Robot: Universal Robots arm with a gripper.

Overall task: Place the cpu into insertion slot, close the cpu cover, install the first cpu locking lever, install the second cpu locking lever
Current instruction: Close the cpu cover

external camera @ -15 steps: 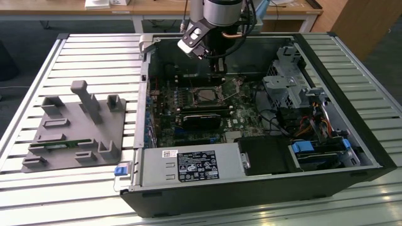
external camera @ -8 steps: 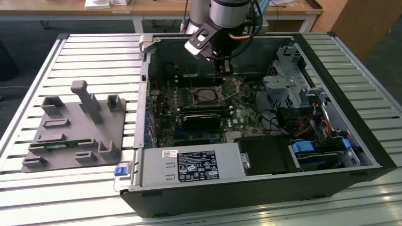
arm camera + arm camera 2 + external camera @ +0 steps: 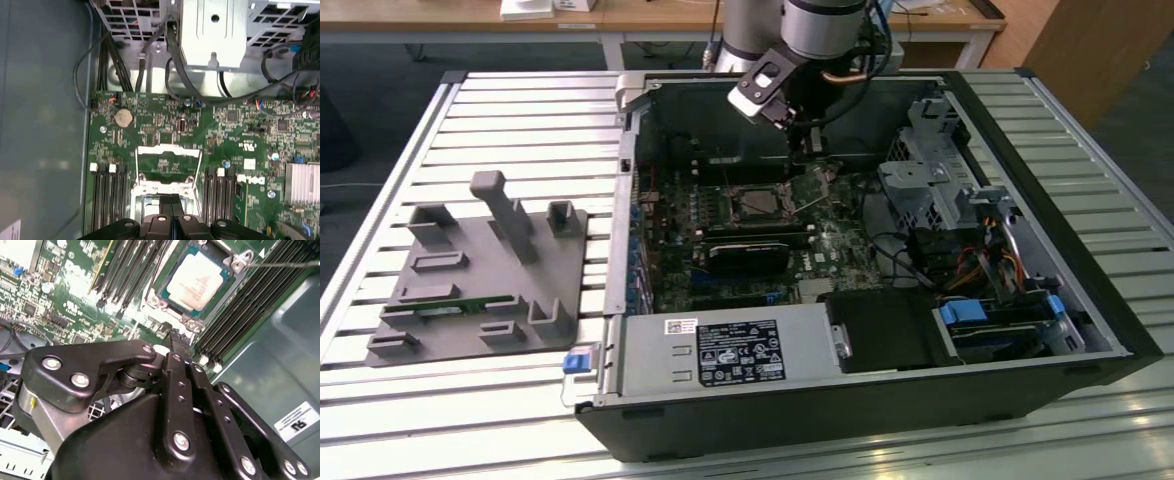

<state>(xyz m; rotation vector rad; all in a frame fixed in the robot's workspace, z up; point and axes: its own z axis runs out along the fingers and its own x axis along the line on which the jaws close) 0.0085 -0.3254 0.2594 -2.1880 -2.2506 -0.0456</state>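
So, slatted metal table [image 3: 520, 110], wooden desks [image 3: 761, 12] at the far side, black PC case [image 3: 854, 420] open. Pale square cpu [image 3: 197, 281] sits in the insertion slot [image 3: 754, 204] amid green board [image 3: 150, 120]; gripper [image 3: 176, 337] fingers pinched together nearby.

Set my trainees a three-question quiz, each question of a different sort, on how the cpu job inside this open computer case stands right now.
1. True or false: the cpu already lies in the insertion slot.
2. Multiple choice: the cpu cover is A) shut flat over the cpu, B) swung up and open, C) missing altogether.
3. Fill the gap: in the second wrist view, the gripper near the slot has its fingers ____ (open or shut).

Key: 1 true; 2 B; 3 shut.
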